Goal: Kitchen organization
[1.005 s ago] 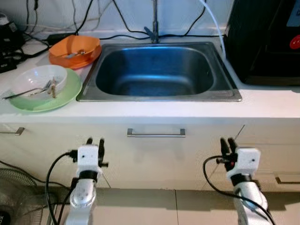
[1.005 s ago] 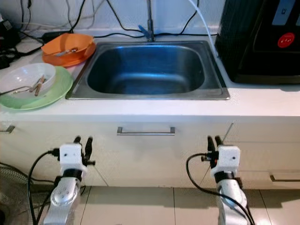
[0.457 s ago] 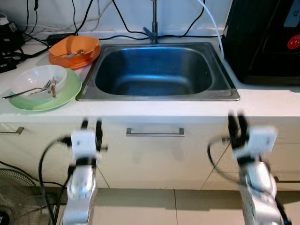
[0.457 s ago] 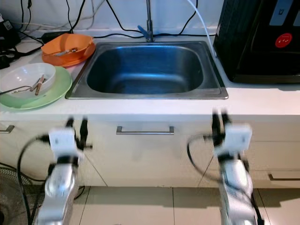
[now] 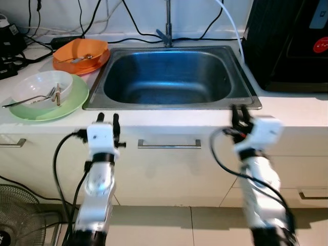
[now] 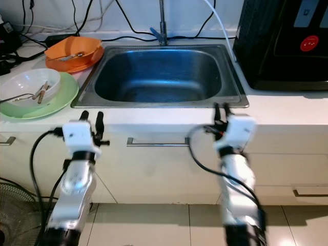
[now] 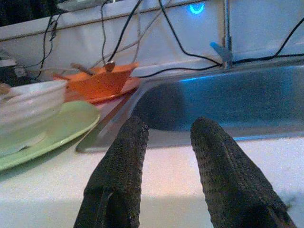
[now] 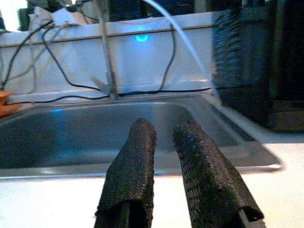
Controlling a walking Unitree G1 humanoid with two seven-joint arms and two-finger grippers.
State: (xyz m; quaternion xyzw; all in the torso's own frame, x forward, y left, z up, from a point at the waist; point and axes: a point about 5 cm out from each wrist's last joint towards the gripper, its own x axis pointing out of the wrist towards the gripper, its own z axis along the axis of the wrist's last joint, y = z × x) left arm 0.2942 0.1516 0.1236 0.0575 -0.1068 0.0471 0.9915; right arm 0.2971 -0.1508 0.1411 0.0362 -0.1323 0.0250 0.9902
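White surface [image 5: 169, 119] holds the sink [image 5: 171, 77]. Left of the sink sit your white bowl [image 5: 42, 89] on a green plate [image 5: 72, 100] and an orange bowl [image 5: 82, 54]. Both arms have lifted to the sink's front edge, so reaching can start. Left gripper [image 5: 107, 119] jaws: small gap, empty. Right gripper [image 5: 238, 111] jaws: narrow, empty, a bit blurry.

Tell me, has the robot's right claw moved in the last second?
Yes. The right claw has risen from below the drawer handle to the counter edge by the sink, and shifted slightly toward the left.
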